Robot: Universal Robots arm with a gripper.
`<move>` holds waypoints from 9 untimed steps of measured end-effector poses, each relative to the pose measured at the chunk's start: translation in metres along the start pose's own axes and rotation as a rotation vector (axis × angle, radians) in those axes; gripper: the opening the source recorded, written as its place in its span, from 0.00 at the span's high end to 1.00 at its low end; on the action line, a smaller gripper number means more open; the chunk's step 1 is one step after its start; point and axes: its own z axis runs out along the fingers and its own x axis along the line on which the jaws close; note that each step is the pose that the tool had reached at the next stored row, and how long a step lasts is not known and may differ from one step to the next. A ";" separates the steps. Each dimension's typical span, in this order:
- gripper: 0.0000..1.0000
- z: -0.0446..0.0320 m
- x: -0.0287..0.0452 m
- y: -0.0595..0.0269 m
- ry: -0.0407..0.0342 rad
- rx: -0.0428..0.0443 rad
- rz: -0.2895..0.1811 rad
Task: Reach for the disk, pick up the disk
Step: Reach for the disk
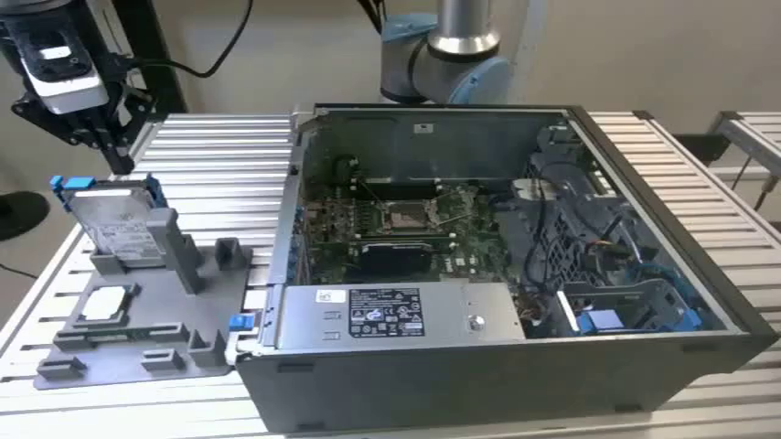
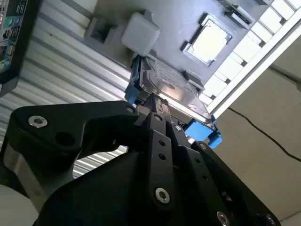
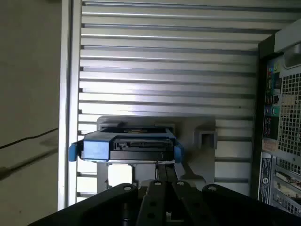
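Here the disk (image 1: 120,219) stands on edge in a grey holder (image 1: 123,338) on the counter (image 1: 219,146), on the exterior view's left of the open computer case (image 1: 488,375). The gripper (image 1: 121,166) hangs just above the disk's upper edge, pressed together and empty. The reach looks nearly complete; grasp and lift are not yet done.

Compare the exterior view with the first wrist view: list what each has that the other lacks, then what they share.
Exterior view's extras: the inside of the open computer case, with its motherboard, and the arm's joint behind it.
First wrist view's extras: the case's outer panel with ports and vents, and the disk seen edge-on.
Shared: the disk standing upright in the grey holder on the slatted table, with the tool close to its top edge. The disk is not yet lifted.
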 end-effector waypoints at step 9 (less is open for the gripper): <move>1.00 0.0000 0.0000 0.0000 0.0000 0.0000 0.000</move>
